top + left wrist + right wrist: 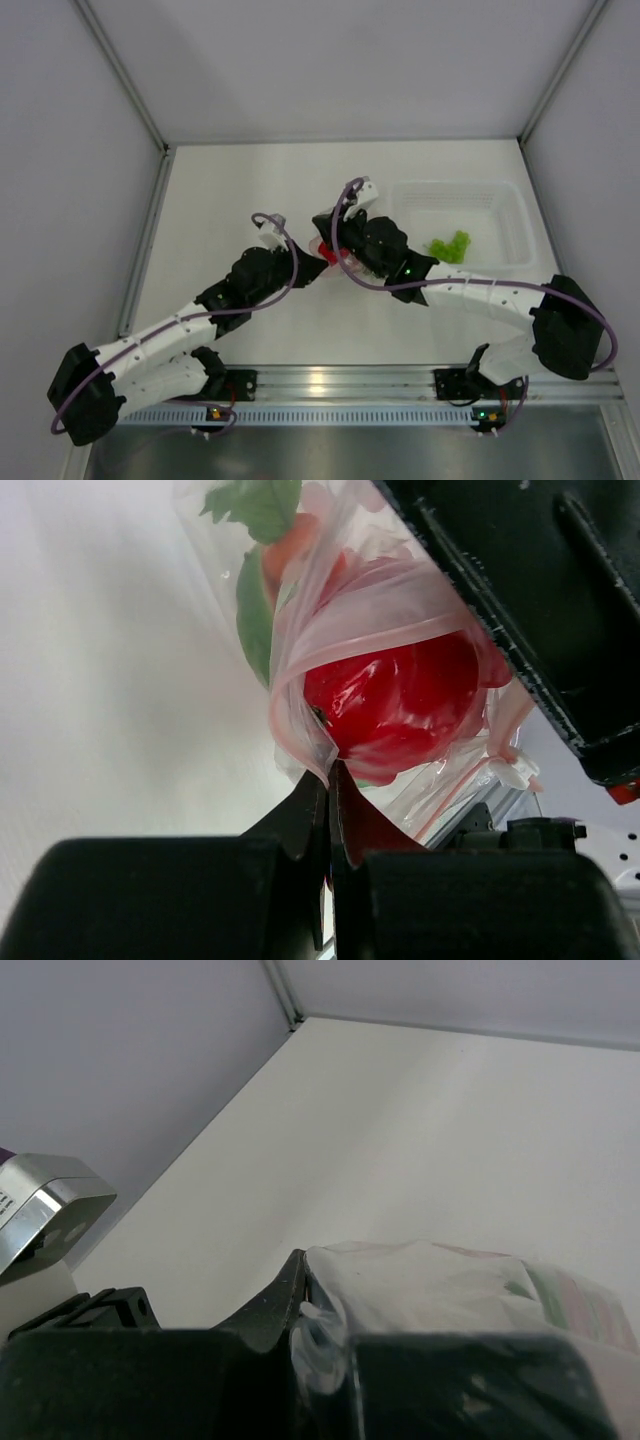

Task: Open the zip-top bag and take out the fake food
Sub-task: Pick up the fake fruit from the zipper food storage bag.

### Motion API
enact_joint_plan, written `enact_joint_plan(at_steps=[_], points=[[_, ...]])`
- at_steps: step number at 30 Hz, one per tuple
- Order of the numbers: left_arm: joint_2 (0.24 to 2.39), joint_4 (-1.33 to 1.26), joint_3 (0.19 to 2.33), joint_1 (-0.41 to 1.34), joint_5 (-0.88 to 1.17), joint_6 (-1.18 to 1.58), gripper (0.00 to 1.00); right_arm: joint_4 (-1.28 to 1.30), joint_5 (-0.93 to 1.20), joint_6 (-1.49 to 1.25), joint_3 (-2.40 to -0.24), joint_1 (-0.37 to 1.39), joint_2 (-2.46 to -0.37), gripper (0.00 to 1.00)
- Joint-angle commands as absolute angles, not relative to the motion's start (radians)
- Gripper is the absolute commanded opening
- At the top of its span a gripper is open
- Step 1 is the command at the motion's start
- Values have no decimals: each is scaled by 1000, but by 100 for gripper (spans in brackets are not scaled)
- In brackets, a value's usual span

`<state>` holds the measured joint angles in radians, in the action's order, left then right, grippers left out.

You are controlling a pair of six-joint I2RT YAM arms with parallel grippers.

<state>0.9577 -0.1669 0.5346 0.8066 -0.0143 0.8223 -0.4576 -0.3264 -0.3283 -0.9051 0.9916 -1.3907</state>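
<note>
both arms are meeting over the middle of the table (240, 200), each taking one side of the zip-top bag (350, 610). i cannot tell whether the bag is resting on the surface or hanging just above it.

the left gripper (328, 780) is clenched on a fold of film beside the pinkish zip strip (385, 585). the right gripper (318, 1322) is clamped as well, with crumpled clear film caught between its fingers.

judgement: two opposed pinches near the mouth are the setup for pulling the seal apart. i cannot make out whether the zip is parting yet.

contents: the fake food is sitting inside the bag. a glossy red piece (400, 695) is pressing against the film just past the left fingertips. a green leafy piece (262, 505) and an orange piece (290, 542) are lying deeper in.

the clear tub (505, 205) is standing to the right, apart from the bag, holding only a green leafy clump (450, 246). it is probably serving as the drop-off spot.
</note>
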Motion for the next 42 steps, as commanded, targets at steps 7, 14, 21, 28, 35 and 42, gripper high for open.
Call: enact_joint_plan(at_steps=[7, 14, 21, 28, 35, 42], points=[[963, -95, 554, 804, -175, 900, 0, -376, -129, -361, -916, 899, -1289, 16], [1029, -51, 554, 802, -242, 885, 0, -183, 102, -302, -945, 867, -1296, 51], [1092, 107, 656, 799, -281, 819, 0, -141, 280, -345, -908, 795, -1321, 54], [1063, 127, 696, 776, -204, 792, 0, 38, 207, -233, -997, 787, -1356, 57], [1058, 121, 730, 776, -126, 762, 0, 256, -53, -196, -1143, 830, -1460, 59], [1114, 103, 749, 785, -35, 756, 0, 448, -49, -120, -1324, 859, -1637, 63]])
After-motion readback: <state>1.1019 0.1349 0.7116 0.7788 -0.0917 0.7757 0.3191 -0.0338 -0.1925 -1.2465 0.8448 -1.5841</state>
